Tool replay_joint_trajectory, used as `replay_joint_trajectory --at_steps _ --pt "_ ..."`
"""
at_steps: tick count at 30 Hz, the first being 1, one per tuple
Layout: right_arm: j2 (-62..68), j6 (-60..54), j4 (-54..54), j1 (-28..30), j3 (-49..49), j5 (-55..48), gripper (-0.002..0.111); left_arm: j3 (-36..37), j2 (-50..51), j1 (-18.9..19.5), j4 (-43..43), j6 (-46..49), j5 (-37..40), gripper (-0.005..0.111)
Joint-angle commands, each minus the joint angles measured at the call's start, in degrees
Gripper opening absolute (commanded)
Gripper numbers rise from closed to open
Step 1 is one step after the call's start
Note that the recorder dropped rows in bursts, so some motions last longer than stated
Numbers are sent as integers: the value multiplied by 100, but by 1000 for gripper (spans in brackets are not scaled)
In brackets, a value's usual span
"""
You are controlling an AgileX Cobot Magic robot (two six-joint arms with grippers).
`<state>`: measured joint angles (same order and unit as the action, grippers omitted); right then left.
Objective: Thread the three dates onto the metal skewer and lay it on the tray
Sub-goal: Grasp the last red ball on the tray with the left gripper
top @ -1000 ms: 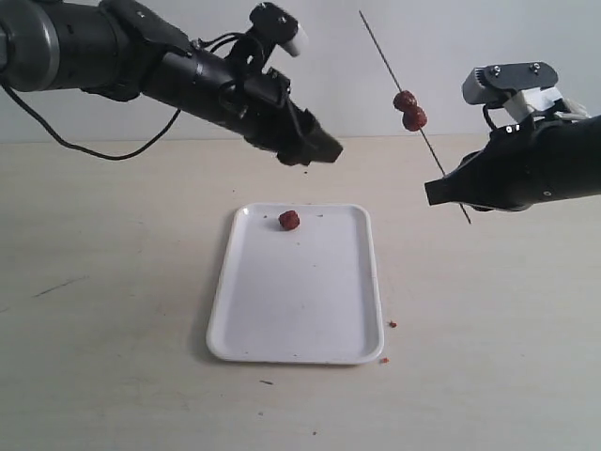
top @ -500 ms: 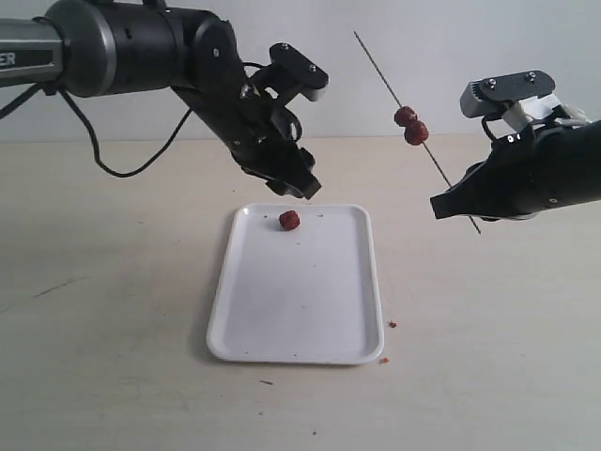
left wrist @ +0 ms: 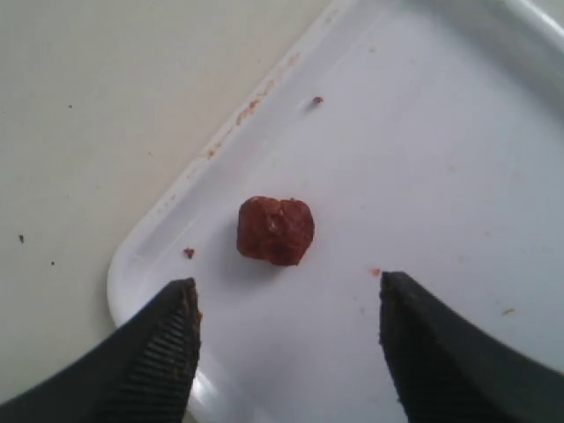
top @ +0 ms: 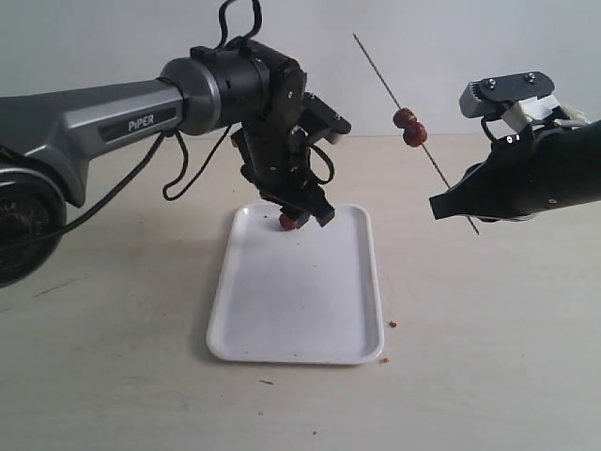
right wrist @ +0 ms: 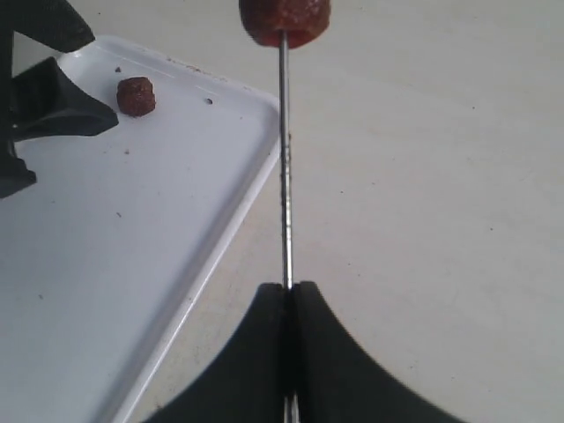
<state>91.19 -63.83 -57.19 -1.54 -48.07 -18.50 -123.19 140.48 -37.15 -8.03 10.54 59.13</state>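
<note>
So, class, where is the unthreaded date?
In the exterior view the loose date lies on the tray near its far left corner, below the open left gripper.

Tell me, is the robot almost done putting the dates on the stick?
Done: two dates sit on the metal skewer, held up by the shut right gripper. In hand: the open left gripper is poised over the third date on the tray. Left: grab it, thread it, lay the skewer down.
</note>
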Motion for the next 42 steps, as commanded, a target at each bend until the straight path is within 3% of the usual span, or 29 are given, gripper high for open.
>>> replay_joint_trajectory --at_steps 1,13,35,38,39,42 --pt "-36 -4 36 18 -36 -25 0 -180 203 -26 -109 284 -29 59" --pt "-36 -4 23 18 -36 -38 0 -180 318 -26 -122 744 -618 59" --pt "-36 -4 25 18 -36 -105 0 -170 700 -14 -519 914 -725 59" --pt "-36 -4 25 18 -36 -105 0 -170 700 -37 -507 914 -715 51" --pt "-36 -4 25 18 -36 -105 0 -170 700 -48 -507 914 -651 43" --pt "-36 -4 25 18 -36 -105 0 -170 700 -61 -507 914 -587 40"
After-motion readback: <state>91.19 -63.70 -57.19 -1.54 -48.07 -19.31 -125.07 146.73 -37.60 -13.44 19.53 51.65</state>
